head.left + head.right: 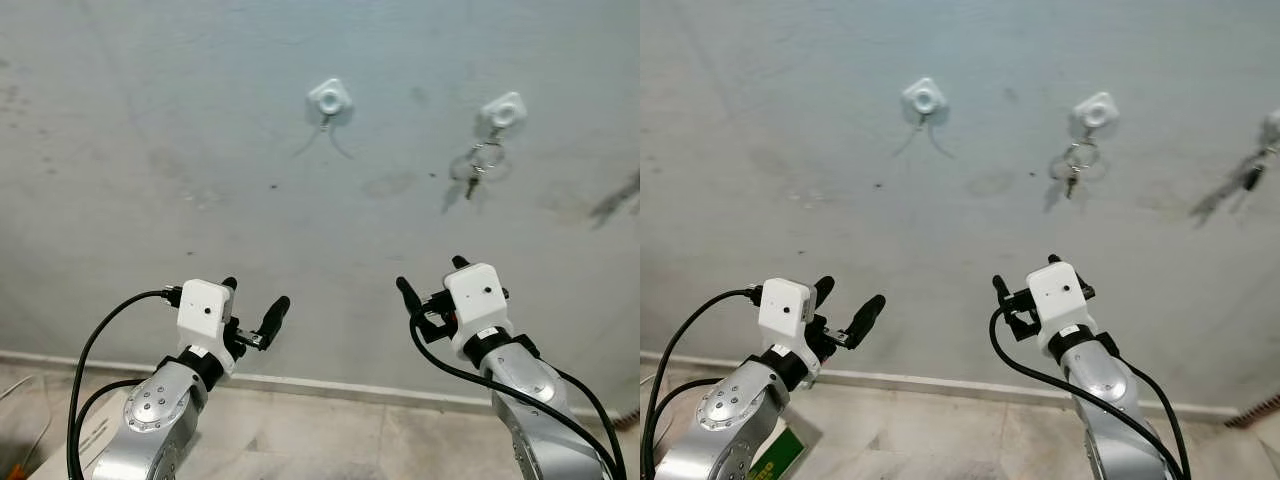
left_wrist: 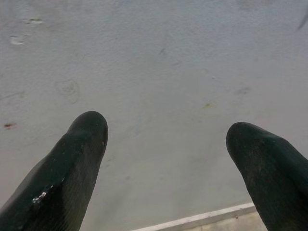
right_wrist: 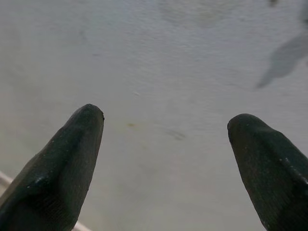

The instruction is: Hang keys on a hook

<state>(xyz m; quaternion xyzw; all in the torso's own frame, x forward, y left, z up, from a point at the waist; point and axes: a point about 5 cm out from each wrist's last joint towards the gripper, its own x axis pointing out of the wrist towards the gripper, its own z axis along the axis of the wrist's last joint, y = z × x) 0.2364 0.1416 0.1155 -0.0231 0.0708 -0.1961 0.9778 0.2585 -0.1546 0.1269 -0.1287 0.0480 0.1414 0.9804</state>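
A key ring with keys (image 1: 482, 162) hangs from the right white hook (image 1: 502, 110) on the grey wall. To its left, the other white hook (image 1: 330, 98) carries nothing. A further set of keys (image 1: 1246, 176) hangs at the far right edge of the right eye view. My left gripper (image 1: 252, 302) is held up low in front of the wall, open and empty, well below the bare hook. My right gripper (image 1: 432, 278) is also open and empty, below the hook with the keys. Both wrist views show spread fingertips (image 2: 86, 132) (image 3: 84, 125) against bare wall.
The grey wall (image 1: 200, 150) is scuffed and meets a pale baseboard (image 1: 330, 385) and tiled floor (image 1: 300, 440). A green object (image 1: 775, 455) lies on the floor by my left arm. Black cables (image 1: 85, 370) loop beside both wrists.
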